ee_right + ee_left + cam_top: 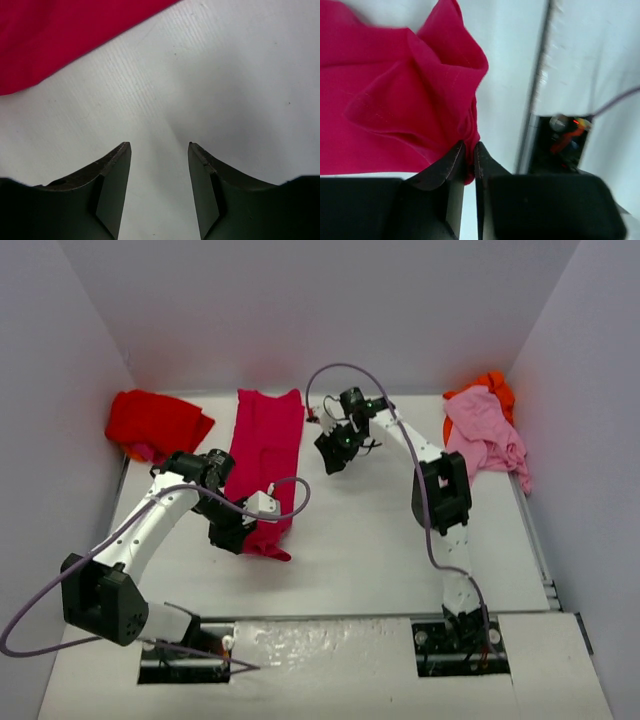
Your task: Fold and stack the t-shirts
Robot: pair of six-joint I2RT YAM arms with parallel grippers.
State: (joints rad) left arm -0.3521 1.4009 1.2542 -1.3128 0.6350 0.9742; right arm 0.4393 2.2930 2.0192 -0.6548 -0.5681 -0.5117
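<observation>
**A:** White tabletop (350, 560), pale walls (300, 300). Which shirt is in hand?

**B:** The crimson-magenta shirt (265, 430), a long strip left of centre. The left gripper (470, 150) pinches its near corner tight, arm bent low.

**A:** Next move?

**B:** Probably carrying that corner toward the far hem to halve it. The right gripper (160, 150) hovers with jaws wide apart, empty, just right of the shirt.

White table (380, 560), rail (537, 545) on right edge. Plain pale grey-lavender walls (330, 310) on three sides. Even light.
</observation>
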